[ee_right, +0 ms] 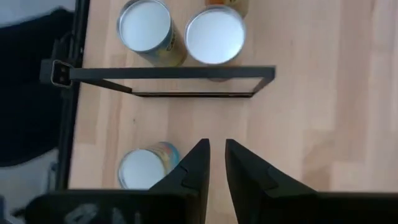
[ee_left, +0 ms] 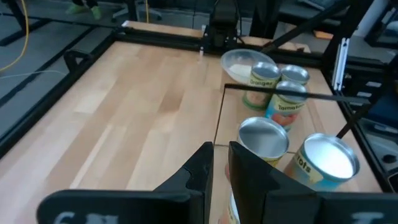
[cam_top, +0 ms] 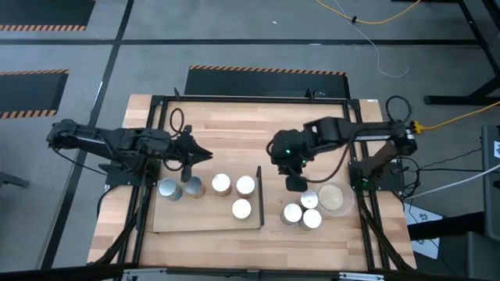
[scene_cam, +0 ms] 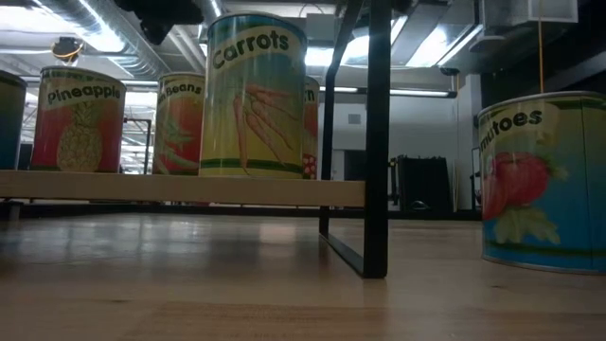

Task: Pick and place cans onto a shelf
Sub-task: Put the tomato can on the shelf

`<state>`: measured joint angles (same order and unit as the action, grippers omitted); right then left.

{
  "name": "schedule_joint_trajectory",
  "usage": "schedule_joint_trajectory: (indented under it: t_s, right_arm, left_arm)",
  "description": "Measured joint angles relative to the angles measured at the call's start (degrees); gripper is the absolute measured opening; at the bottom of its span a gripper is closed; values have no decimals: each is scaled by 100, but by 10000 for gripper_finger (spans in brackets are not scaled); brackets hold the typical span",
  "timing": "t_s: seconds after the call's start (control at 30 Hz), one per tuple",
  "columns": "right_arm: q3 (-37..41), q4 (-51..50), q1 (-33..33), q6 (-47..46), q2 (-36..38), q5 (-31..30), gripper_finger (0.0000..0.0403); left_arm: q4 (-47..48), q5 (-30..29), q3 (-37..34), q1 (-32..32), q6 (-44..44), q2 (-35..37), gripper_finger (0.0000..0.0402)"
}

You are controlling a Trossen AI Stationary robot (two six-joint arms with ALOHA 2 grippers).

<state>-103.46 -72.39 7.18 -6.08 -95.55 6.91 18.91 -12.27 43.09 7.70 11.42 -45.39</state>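
5 cans (cam_top: 222, 183) stand on the shelf (cam_top: 205, 218). Left gripper (cam_top: 205, 155) and right gripper (cam_top: 295, 184) hover nearly closed, grasping nothing.

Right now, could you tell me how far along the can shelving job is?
Five cans already stand on the pale wood shelf. Nothing is in hand: the left gripper and right gripper both hover empty. Three cans remain on the tabletop beside the round beige dish.
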Motion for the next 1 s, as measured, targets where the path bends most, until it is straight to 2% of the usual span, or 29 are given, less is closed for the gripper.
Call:
schedule_joint_trajectory:
  t_s: [0.17, 0.37, 0.73, 1.0]
  right_arm:
    - [1202, 600, 164, -819, 545, 76, 56]
    - [2159, 1081, 407, -1496, 844, 382, 56]
    - [3347, 1920, 741, -1924, 840, 644, 56]
    - [3789, 2426, 739, -2414, 838, 957, 56]
  left_arm:
    - [-98, 0, 2, 0, 2, -177, 43]
    - [-208, 0, 1, 0, 4, -231, 43]
    - [-206, 0, 1, 0, 20, -231, 43]
    - [-207, -2, 2, -2, 20, -231, 43]
